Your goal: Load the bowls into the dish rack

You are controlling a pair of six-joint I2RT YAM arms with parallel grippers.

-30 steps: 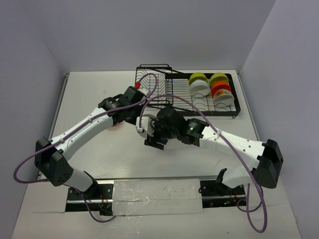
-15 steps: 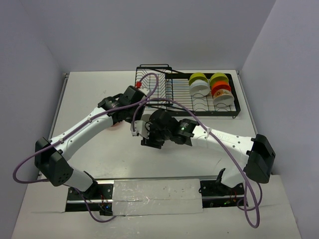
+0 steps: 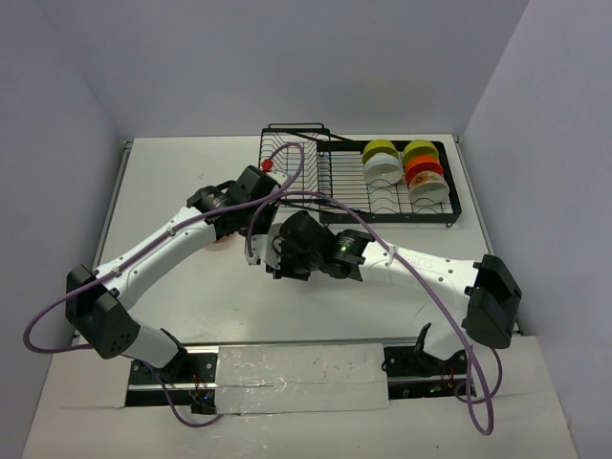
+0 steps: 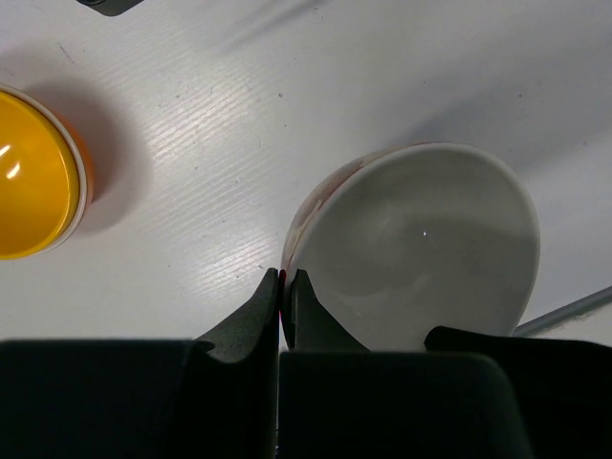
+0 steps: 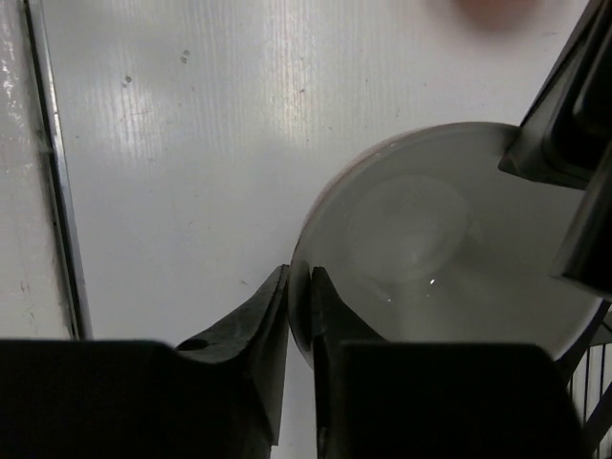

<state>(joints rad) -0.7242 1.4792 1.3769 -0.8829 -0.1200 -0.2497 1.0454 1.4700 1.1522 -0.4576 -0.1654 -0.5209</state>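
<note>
A white bowl with a reddish outside hangs well above the table, held by both arms. My left gripper is shut on its rim, one finger inside and one outside. My right gripper is shut on another part of the same bowl's rim, with the left gripper's fingers opposite. From above, both grippers meet at mid-table and hide this bowl. A yellow bowl sits on the table nearby. The black dish rack holds several bowls on edge.
The rack's taller ribbed basket section stands just behind the two grippers. Purple cables loop over both arms. A metal strip at the table's edge shows in the right wrist view.
My right gripper has moved left to the white bowl and closed on its rim. The left gripper has stayed shut on the bowl without moving.
</note>
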